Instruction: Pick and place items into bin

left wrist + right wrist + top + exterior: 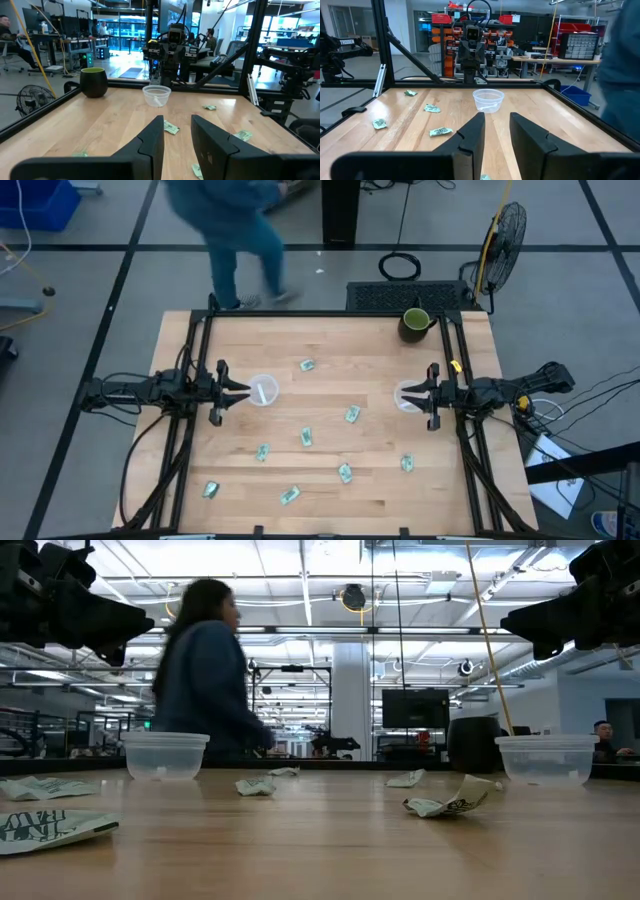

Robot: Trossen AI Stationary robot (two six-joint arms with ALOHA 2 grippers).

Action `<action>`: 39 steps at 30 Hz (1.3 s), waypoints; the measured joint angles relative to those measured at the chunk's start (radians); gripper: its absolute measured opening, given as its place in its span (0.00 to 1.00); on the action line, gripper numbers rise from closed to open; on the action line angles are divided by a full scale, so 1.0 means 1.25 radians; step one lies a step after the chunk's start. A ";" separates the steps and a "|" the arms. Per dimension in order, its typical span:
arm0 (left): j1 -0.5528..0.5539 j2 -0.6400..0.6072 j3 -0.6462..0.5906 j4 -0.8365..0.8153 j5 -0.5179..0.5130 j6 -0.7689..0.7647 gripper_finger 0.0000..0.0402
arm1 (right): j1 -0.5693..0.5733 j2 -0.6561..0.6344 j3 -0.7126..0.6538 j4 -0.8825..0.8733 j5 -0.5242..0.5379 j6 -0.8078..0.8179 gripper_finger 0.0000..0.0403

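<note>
Several tiny pale green-and-white packets lie flat and scattered on the wooden table, among them one [307,365] at the far middle, one [352,414] at the centre and one [290,496] near the front edge. They also show in the low view [448,804]. A clear plastic bin [263,390] stands just in front of my left gripper [240,390]. A second clear bin [408,396] stands at my right gripper [420,394]. Both grippers are open and empty, raised above the table and facing each other, as the left wrist view [177,125] and the right wrist view [496,122] show.
A dark green mug [415,322] stands at the table's far right corner. A black frame [200,330] runs along the table's sides. A person [235,230] walks behind the far edge. A fan [505,235] stands beyond the far right corner.
</note>
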 joint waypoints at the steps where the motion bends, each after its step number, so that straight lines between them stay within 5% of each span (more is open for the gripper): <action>1: 0.000 0.000 0.000 0.000 0.000 0.000 0.25 | 0.000 0.000 0.000 0.000 0.000 0.000 0.21; 33: 0.000 0.000 -0.001 0.035 0.000 -0.062 0.25 | 0.000 0.000 0.000 0.000 0.000 0.000 0.21; 39: 0.000 0.000 -0.001 0.032 0.000 0.006 0.25 | 0.000 0.000 0.000 0.000 0.000 0.000 0.21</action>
